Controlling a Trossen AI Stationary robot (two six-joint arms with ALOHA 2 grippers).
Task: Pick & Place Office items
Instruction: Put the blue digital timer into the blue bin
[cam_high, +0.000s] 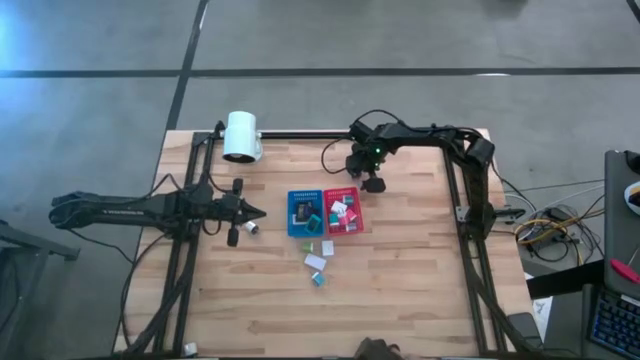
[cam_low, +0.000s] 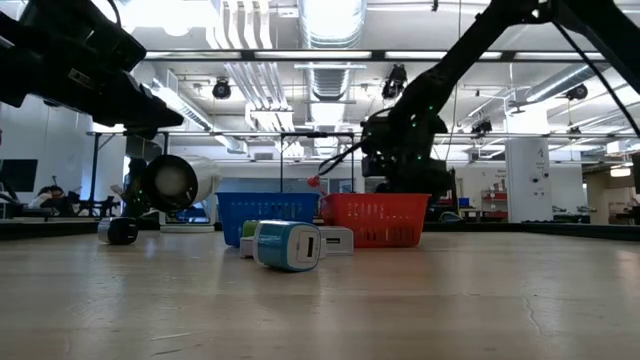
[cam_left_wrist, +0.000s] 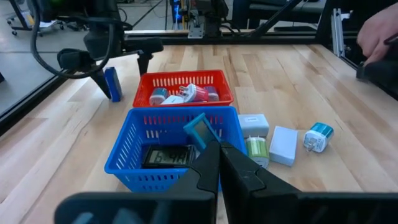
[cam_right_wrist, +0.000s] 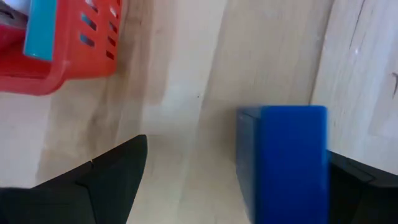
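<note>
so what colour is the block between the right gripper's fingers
Blue; the block shows best in the right wrist view, by the right gripper's finger.

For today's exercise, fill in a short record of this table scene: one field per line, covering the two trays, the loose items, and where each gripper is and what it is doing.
blue tray: on the table, touching the red tray, holds a few small items
red tray: beside the blue tray, holds several small items
loose items: a few on the wood in front of the trays
left gripper: shut, empty, beside the blue tray
right gripper: open, behind the red tray, a blue block against one finger
white cylinder: far edge of the table
</note>
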